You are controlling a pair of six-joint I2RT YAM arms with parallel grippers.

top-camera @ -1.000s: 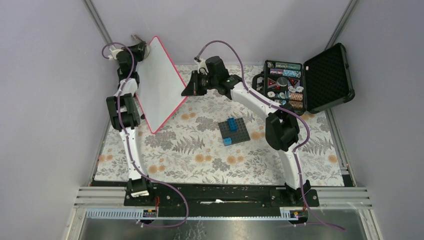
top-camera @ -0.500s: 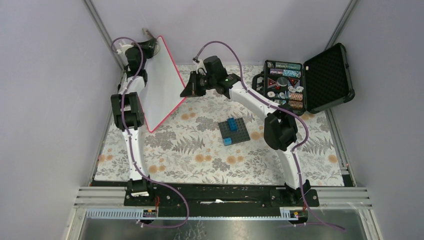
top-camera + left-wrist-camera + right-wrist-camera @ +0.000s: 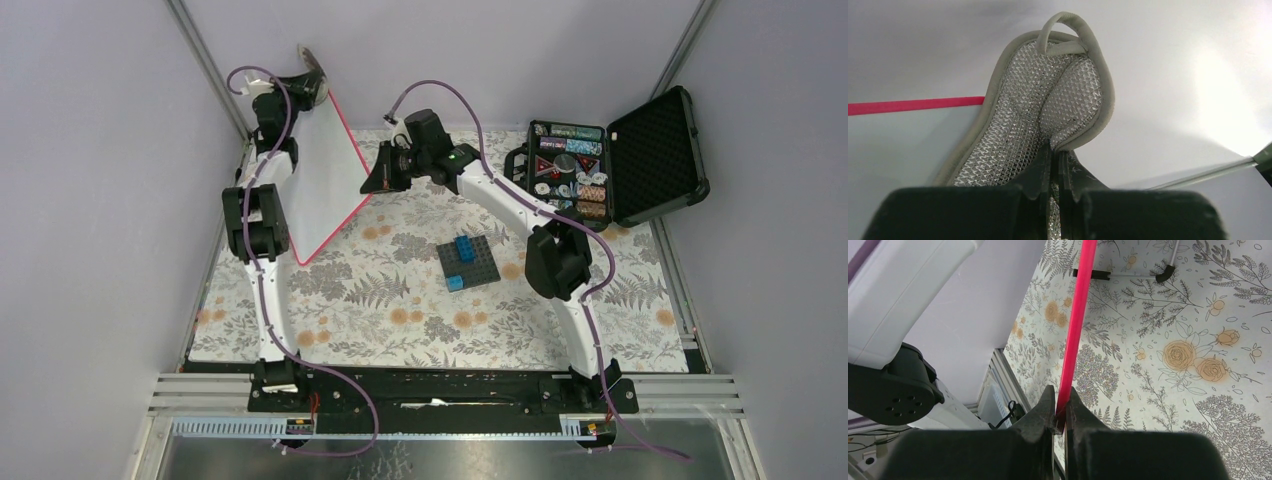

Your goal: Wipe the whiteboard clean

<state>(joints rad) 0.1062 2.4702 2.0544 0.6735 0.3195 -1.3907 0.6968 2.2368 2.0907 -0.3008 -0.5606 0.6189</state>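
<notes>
On my overhead feed the left pincer [image 3: 303, 84] sits up at about 11 o'clock, over the far left corner of the counter [image 3: 400, 310]. Its wrist view shows both fingers clamped tight on the lower part of a grey-bordered silver mesh pad [image 3: 1048, 100], which rises out of them with a small loop at its top. Just to the right, the whiteboard [image 3: 320, 170] stands tilted up on edge, its white face blank as far as I can see. Its top corner is beside the pad and its lowest corner is down on the floral counter toward 9 o'clock. I cannot tell whether the pad touches the board. The right pincer [image 3: 372, 182] is closed on the board's right-hand corner, and its wrist camera shows the red frame [image 3: 1077, 315] pinched between the two fingers. Further right, near the counter's middle, a dark brick baseplate [image 3: 480, 265] lies flat carrying blue bricks [image 3: 465, 248]. At 2 o'clock a black case [image 3: 650, 150] lies open, its foam-lined lid raised and its tray filled with small coloured pieces [image 3: 575, 185].
</notes>
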